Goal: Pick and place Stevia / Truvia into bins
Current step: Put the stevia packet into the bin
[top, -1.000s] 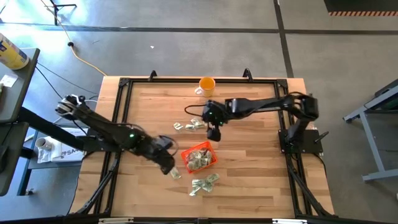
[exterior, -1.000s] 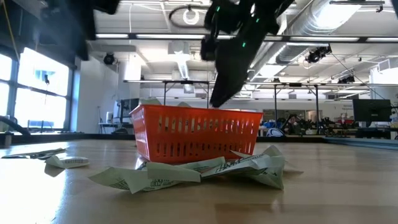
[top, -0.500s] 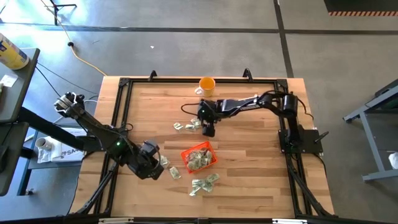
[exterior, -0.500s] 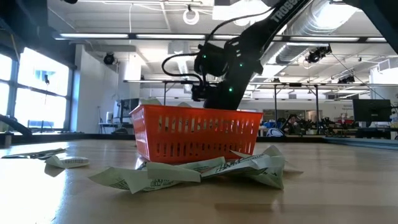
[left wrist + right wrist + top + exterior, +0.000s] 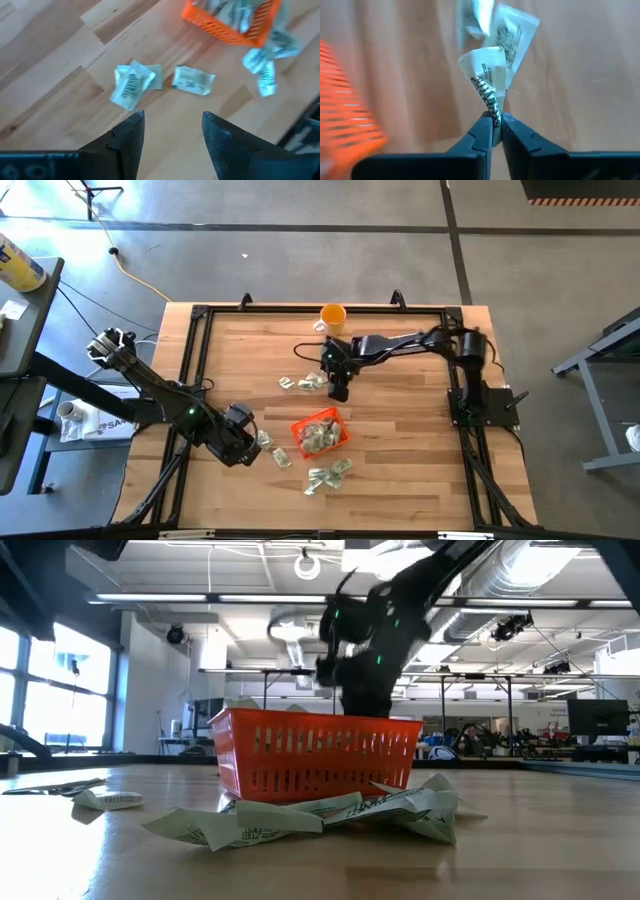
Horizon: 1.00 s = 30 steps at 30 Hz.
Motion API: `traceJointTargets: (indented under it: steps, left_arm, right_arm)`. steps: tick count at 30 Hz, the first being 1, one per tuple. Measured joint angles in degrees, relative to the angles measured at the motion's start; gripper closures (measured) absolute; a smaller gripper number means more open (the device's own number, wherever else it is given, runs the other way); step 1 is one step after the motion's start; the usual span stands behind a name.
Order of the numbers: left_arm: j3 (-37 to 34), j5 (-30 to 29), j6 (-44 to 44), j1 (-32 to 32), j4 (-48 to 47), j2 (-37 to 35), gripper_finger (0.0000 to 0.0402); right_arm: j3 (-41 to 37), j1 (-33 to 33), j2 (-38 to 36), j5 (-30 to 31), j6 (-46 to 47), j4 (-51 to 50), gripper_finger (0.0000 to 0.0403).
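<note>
The orange bin (image 5: 320, 432) sits mid-table with pale green and white Stevia sachets in it. More sachets lie flat on the wood: a cluster (image 5: 328, 474) at its near side, a pair (image 5: 131, 85) (image 5: 194, 80) to its left, and a few (image 5: 303, 382) on its far side. My right gripper (image 5: 494, 125) is over that far group (image 5: 338, 388), shut on one sachet (image 5: 487, 75). My left gripper (image 5: 172, 130) hovers open just left of the pair (image 5: 252, 443), touching nothing. My right gripper pinches one sachet by a crumpled corner (image 5: 492, 107) between its two fingertips. The fingers come from above, pointing down. The rest of the sachet sticks out beyond the tips; I cannot tell whether it is clear of the table.
An orange mug (image 5: 332, 317) with a white handle stands at the far edge, just beyond the right gripper. In the low view the bin (image 5: 315, 755) stands behind the near sachet cluster (image 5: 300, 815). A black frame (image 5: 200, 315) borders the table.
My left gripper has drawn back from beside the bin toward the table's left edge and stays open. My right gripper has moved a little toward the far-left sachets, shut on one of them, and come down in the low view.
</note>
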Motion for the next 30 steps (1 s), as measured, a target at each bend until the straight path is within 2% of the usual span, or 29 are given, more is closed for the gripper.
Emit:
traceJointTargets:
  steps: [3, 5, 9, 11, 15, 18, 23, 27, 30]
  left_arm:
    - [-2.03, 0.01, -0.03, 0.00, 0.26, 0.01, 0.0169]
    - [-3.86, 0.03, -0.10, 0.00, 0.17, 0.01, 0.0169]
    - [-7.31, 0.46, -0.14, 0.00, 0.75, 0.01, 0.0169]
    - [-9.39, 1.06, -0.16, 0.02, 2.91, 0.01, 0.0169]
    - [-14.86, 3.66, -0.53, 0.04, 12.71, 0.01, 0.0169]
    - [-18.74, 4.71, -0.59, 0.04, 21.24, 0.72, 0.0169]
    - [-22.07, 2.11, -0.13, 0.38, 23.52, 2.40, 0.0169]
    - [-24.00, 4.12, 5.49, 2.97, 27.43, 4.66, 0.0174]
    - [-25.16, 5.46, 12.72, 5.52, 32.21, 6.65, 0.0199]
  right_arm:
    - [0.03, 2.09, -5.47, -0.11, 1.74, -2.83, 0.0390]
    - [0.05, 4.38, -8.85, -3.10, 3.75, -3.28, 0.0394]
    - [0.25, 9.76, -11.68, -14.28, 12.28, -2.95, 0.0357]
    - [0.25, 12.93, -11.34, -15.41, 15.85, -2.99, 0.0332]
    - [0.01, 18.22, -10.35, -7.94, 21.46, -1.76, 0.0271]
    - [0.12, 19.87, -11.24, -2.85, 23.80, -2.16, 0.0217]
    - [0.10, 21.44, -14.80, 4.45, 25.23, -6.49, 0.0137]
    - [0.10, 22.66, -17.38, 8.93, 26.33, -11.63, 0.0109]
    - [0.10, 23.57, -19.28, 12.14, 27.36, -15.18, 0.0106]
